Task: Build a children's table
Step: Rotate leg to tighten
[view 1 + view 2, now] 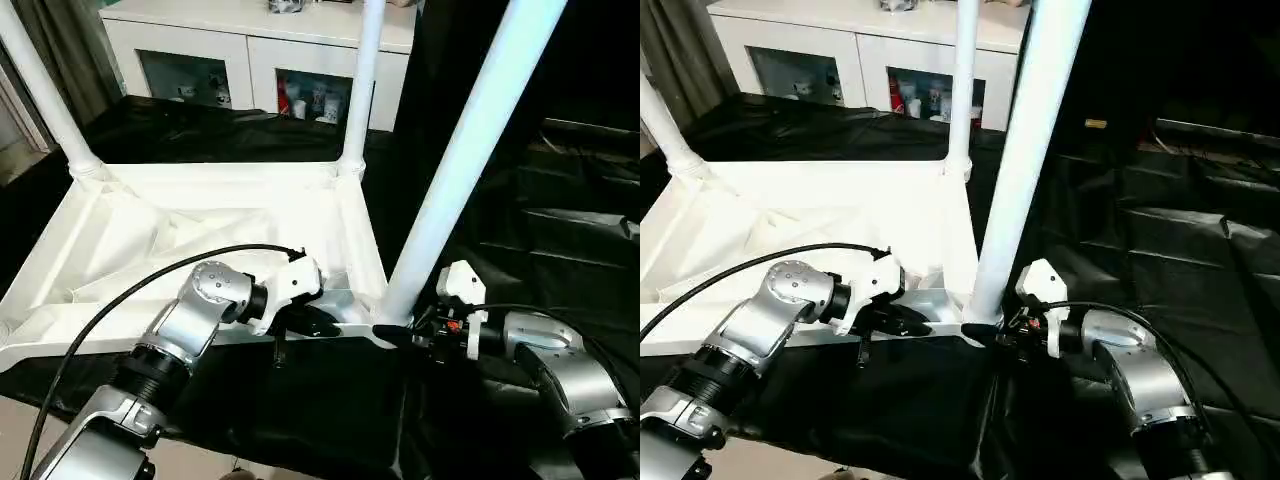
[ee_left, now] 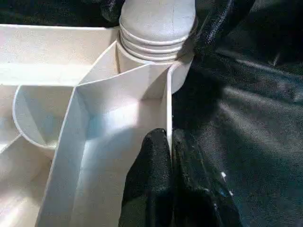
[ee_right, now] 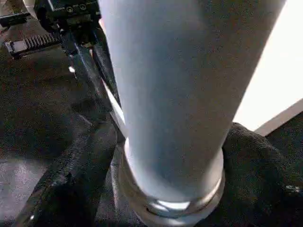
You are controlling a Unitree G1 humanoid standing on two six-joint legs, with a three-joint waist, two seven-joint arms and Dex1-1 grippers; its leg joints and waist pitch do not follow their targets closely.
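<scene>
The children's table top [image 1: 200, 230] lies upside down on black cloth, ribbed side up. Three white legs stand in its corner sockets: far left [image 1: 35, 80], far right [image 1: 360, 80] and near right [image 1: 470, 150]. My left gripper [image 1: 320, 322] is shut on the near rim [image 2: 168, 94] of the top, just beside the near right socket, one finger [image 2: 151, 161] inside the wall and one outside. My right gripper [image 1: 395, 335] is at the base of the near right leg, with its black fingers [image 3: 71, 175] closing around the leg [image 3: 170, 94] just above the socket.
A white cabinet with glass doors [image 1: 250, 50] stands behind the table top. Crumpled black cloth [image 1: 540, 240] covers the ground to the right and front. A black cable [image 1: 120, 300] arcs over my left forearm. Bare floor shows at the near left corner [image 1: 15, 420].
</scene>
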